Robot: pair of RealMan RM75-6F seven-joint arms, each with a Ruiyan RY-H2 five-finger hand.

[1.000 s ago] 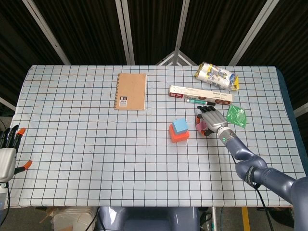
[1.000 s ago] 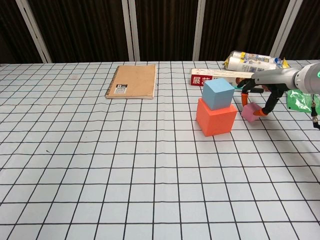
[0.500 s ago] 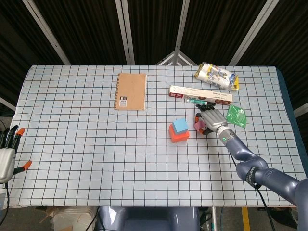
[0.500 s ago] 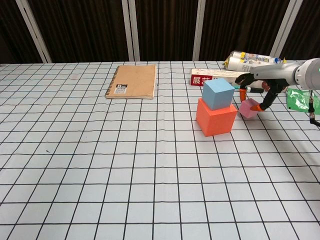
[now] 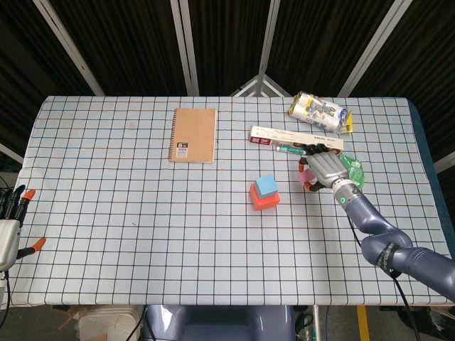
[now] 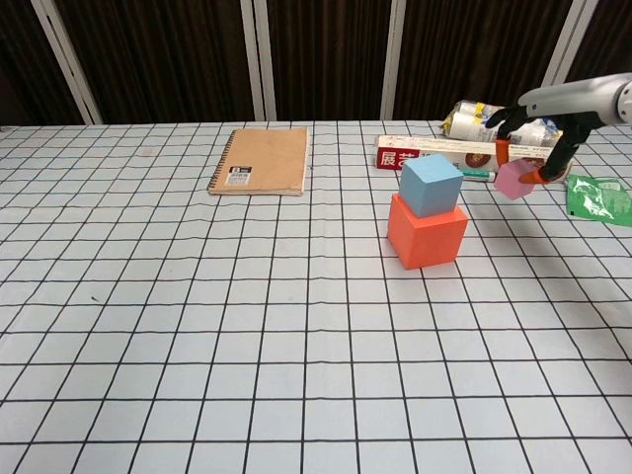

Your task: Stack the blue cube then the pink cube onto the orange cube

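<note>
The right hand point(image 6: 531, 150) is holding the pink cube point(image 6: 514, 180) up in the air, above the table point(image 6: 197, 326). Its fingers point(image 6: 502, 148) are curling around the cube from both sides, with orange tips pressing on it. In the head view the right hand point(image 5: 323, 168) is covering most of the cube, so only a little bit of pink is showing there. The blue cube point(image 6: 431, 185) is sitting on top of the orange cube point(image 6: 427, 232), and both are to the left of the right hand and lower down, not touching it. A long box with red print point(image 6: 439, 153) and a green pen point(image 6: 477, 177) are lying just behind the hand. A plastic-wrapped pack of white rolls is lying farther back behind the hand. A green wrapper point(image 6: 598, 200) is lying on the table to the right of the hand. A brown notebook point(image 6: 261, 160) is lying far off to the left of the hand, well past the two stacked cubes. The left hand point(image 5: 8, 231) is hanging at the left edge of the table in the head view, far from everything. Its fingers are spread apart and it is holding nothing.
</note>
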